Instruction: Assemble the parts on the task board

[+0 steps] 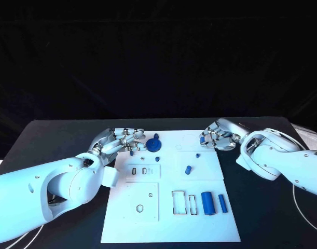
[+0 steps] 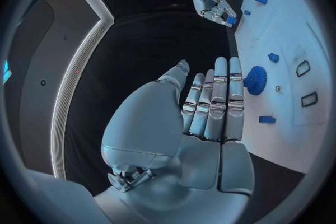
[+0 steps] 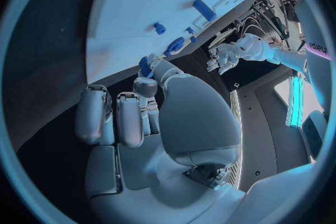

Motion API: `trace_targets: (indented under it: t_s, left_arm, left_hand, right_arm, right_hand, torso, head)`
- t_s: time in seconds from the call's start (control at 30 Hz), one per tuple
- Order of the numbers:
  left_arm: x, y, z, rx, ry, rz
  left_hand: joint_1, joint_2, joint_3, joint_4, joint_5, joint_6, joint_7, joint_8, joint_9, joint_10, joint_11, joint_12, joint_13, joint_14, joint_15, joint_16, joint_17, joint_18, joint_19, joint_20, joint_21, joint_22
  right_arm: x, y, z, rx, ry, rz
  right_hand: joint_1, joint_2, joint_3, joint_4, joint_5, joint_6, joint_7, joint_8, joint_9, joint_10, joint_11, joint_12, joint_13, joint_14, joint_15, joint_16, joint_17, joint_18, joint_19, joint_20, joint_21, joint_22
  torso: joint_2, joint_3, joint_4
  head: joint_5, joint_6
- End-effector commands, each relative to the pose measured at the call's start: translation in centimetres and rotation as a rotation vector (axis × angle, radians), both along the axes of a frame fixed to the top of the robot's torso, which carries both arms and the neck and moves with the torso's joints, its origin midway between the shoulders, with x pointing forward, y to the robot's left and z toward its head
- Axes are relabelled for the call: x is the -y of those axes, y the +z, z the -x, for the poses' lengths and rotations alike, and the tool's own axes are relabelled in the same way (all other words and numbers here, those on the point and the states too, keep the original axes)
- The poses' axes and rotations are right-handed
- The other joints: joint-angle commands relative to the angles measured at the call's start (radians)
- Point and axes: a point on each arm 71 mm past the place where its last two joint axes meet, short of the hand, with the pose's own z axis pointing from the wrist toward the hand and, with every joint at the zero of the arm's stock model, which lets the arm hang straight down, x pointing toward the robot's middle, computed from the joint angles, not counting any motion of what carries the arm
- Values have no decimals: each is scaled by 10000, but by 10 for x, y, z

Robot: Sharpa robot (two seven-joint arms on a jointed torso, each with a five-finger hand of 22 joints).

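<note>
1. The task board [image 1: 203,218] is the white plate in the middle of the black table [image 1: 53,132], and the blue parts are spread over it. Taking the board's middle as the clock centre, a round blue knob [image 1: 154,143] sits at about 11 o'clock, a short blue peg [image 1: 189,169] near the centre, and two blue cylinders [image 1: 207,203] stand side by side at about 4 o'clock beside empty rectangular slots [image 1: 179,202].

2. The left hand [image 1: 122,140] hovers at the board's 10 o'clock edge, just beside the knob. In the left wrist view its fingers [image 2: 217,103] lie straight and close together with nothing between them and the thumb — released, holding no part.

3. The right hand [image 1: 219,136] sits at the board's 1 o'clock corner with its fingers curled in. The right wrist view shows a small blue piece [image 3: 145,65] at its fingertips; it looks pinched there, though I cannot be sure it is off the board.

4. Handling, as a judgement: the parts look like small rigid plastic — light, stiff, smooth, so apt to slip or roll. The knob is best pinched across its rim from above; the cylinders across their sides near the middle, kept square to their slots.

5. The board is a thin, light plate and may slide under a sideways push, so press parts straight down.
</note>
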Motion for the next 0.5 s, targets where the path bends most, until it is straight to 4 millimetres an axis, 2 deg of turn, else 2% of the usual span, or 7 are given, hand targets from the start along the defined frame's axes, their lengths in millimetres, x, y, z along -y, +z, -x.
trace_targets:
  t_s: [0.03,0.1,0.23,0.27,0.5]
  left_arm:
    - [0,0,0,-177,-42,317]
    - [-2,-1,-1,-192,10,324]
    - [-8,-2,-4,-186,156,299]
    - [-11,-3,-6,-178,253,267]
    - [-26,-6,-15,-97,785,71]
  left_hand:
    - [21,27,25,-62,50,-4,36,-60,8,-10,5,-55,-3,-98,0,43,17,97,-13,38,-48,-13]
    - [21,27,25,-62,50,-4,36,-60,8,-10,5,-55,-3,-98,0,43,17,97,-13,38,-48,-13]
    - [16,25,30,-66,50,-5,37,-61,8,-10,7,-56,-3,-112,3,39,17,96,-20,40,-52,-15]
    - [16,25,31,-66,50,-5,37,-61,8,-10,7,-56,-4,-114,3,38,17,96,-21,40,-53,-16]
    - [14,23,54,-85,52,-6,40,-63,8,-12,11,-60,-5,-158,11,23,18,92,-42,45,-67,-23]
  right_arm:
    - [-13,0,3,-445,-616,-17]
    - [-26,0,6,-487,-466,17]
    - [-52,-2,11,-665,-93,6]
    - [-62,-4,13,-708,90,21]
    - [-101,-9,27,-168,952,653]
  right_hand:
    - [-22,97,71,12,39,-86,-14,-37,34,-57,44,-43,-9,442,-39,-31,-8,-110,-51,8,-23,-13]
    - [-49,92,79,17,24,-93,-9,-41,36,-57,50,-45,-8,442,-34,-34,-9,-111,-49,12,-22,-8]
    - [-138,100,106,44,-26,-102,2,-48,42,-55,62,-50,-8,442,-21,-38,-8,-110,-53,23,-29,-19]
    - [-141,100,106,45,-27,-103,2,-48,42,-56,63,-50,-8,442,-21,-39,-9,-109,-54,23,-30,-20]
    - [-251,35,108,52,-90,-134,13,-67,46,-65,75,-58,-7,445,-9,-40,-1,-107,-58,37,-37,-32]
  torso:
    - [-150,-48,3]
    - [-199,-65,3]
    - [-303,-100,51]
    - [-345,-118,60]
    - [-444,-182,95]
  head:
    - [27,-25]
    - [78,-62]
    - [152,-189]
    - [193,-251]
    - [306,-438]
